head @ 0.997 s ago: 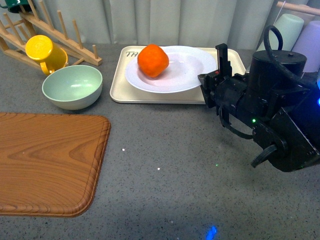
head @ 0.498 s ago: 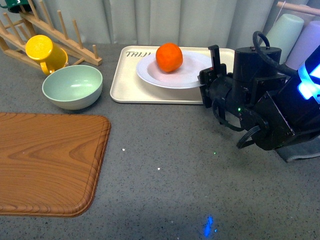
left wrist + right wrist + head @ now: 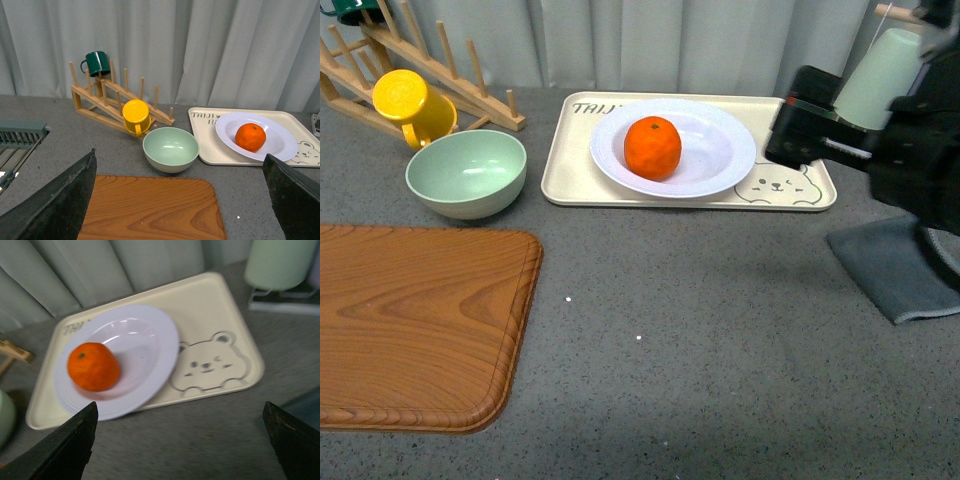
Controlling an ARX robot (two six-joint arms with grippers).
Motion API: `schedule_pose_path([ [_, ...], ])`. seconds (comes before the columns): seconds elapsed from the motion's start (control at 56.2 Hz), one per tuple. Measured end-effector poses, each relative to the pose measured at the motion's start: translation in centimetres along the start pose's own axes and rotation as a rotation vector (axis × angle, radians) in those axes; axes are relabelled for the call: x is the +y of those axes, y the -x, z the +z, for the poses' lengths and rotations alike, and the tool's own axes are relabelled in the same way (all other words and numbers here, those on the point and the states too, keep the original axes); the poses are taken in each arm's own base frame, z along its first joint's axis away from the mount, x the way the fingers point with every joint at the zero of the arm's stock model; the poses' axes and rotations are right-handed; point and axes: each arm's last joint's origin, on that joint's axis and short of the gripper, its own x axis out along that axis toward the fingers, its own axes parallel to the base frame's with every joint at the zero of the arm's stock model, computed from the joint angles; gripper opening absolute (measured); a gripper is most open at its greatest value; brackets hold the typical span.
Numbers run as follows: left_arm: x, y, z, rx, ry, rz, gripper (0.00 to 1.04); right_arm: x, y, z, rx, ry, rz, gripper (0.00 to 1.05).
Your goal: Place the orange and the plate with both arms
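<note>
On the bear tray [image 3: 800, 190] sits plate [image 3: 673, 148], cradling orange [image 3: 652, 148] against rolling; both fingers released, clear.

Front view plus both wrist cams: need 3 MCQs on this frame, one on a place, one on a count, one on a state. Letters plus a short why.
1. Where is the orange?
A. in the green bowl
B. in the white plate
C. on the wooden board

2. How many mugs are at the wooden rack?
A. one
B. two
C. four

3. What are the pincers holding?
A. the left one grips the plate
B. the right one grips the orange
C. nothing

Key:
1 B: the orange sits in the white plate, which rests on the beige bear tray.
2 B: the left wrist view shows a dark green mug and a yellow mug on the wooden rack.
3 C: in both wrist views the fingers stand wide apart with nothing between them.
</note>
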Motion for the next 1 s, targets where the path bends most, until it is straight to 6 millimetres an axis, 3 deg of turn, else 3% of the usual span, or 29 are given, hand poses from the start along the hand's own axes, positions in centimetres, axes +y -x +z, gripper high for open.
schedule_pose_path([
  [0.178,0.0,0.0,0.0,0.000,0.000,0.000,0.98,-2.7,7.1,0.2,-0.095,0.385,-0.097,0.96],
  [0.285,0.0,0.0,0.0,0.000,0.000,0.000,0.98,-4.3,10.3,-0.3,-0.099,0.544,-0.155,0.96],
  [0.463,0.0,0.0,0.0,0.000,0.000,0.000,0.98,-6.2,14.3,-1.1,-0.059,0.637,-0.241,0.96],
  [0.641,0.0,0.0,0.0,0.000,0.000,0.000,0.98,-6.9,17.2,-0.8,-0.126,0.594,-0.218,0.95],
  [0.765,0.0,0.0,0.0,0.000,0.000,0.000,0.98,-7.0,18.4,0.7,-0.354,0.363,-0.060,0.74],
  [0.997,0.0,0.0,0.0,0.000,0.000,0.000,0.98,-8.0,19.0,0.7,-0.359,0.218,-0.034,0.35],
])
